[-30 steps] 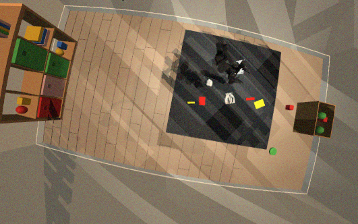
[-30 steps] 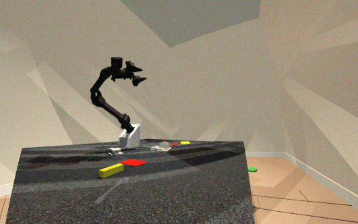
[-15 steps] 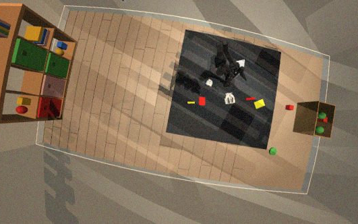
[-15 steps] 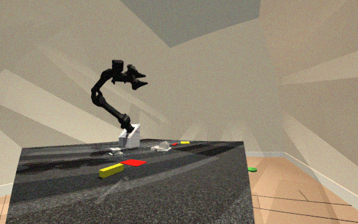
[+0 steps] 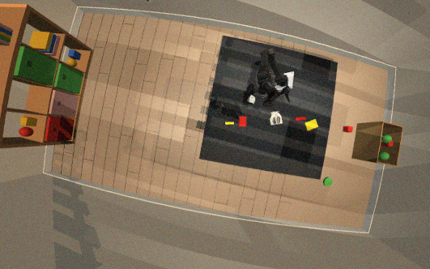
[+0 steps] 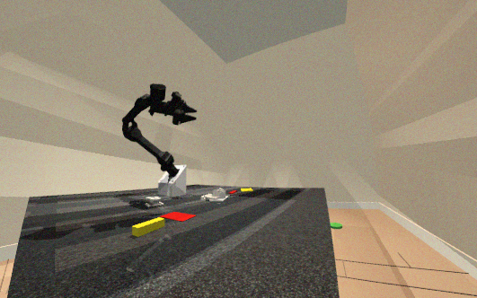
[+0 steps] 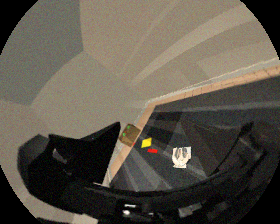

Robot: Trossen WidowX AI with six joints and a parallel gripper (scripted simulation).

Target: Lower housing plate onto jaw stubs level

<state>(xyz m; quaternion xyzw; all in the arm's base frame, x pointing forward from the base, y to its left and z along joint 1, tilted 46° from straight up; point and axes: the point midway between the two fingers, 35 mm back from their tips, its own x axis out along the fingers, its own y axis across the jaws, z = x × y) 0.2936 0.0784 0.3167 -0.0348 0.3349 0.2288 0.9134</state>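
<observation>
A white assembly (image 5: 275,118) (image 6: 216,196) (image 7: 181,157) with finger-like slots lies on the black table. The two jaws are too small to make out on their pins. A smaller white piece (image 5: 251,99) (image 6: 153,201), apparently the housing plate, is apart from it, nearer the arm's side of the table; its outline is too coarse to read. My gripper (image 5: 278,102) (image 6: 196,115) (image 7: 151,123) is open and empty. It is raised high above the table, well above both white parts, and touches neither.
A red plate (image 5: 243,121) (image 6: 178,216) and a yellow bar (image 5: 229,123) (image 6: 148,227) lie on one side of the assembly. A red bar (image 5: 300,118) (image 7: 152,150) and a yellow block (image 5: 311,125) (image 7: 146,143) lie on the other. The arm stands on a white base (image 6: 172,185).
</observation>
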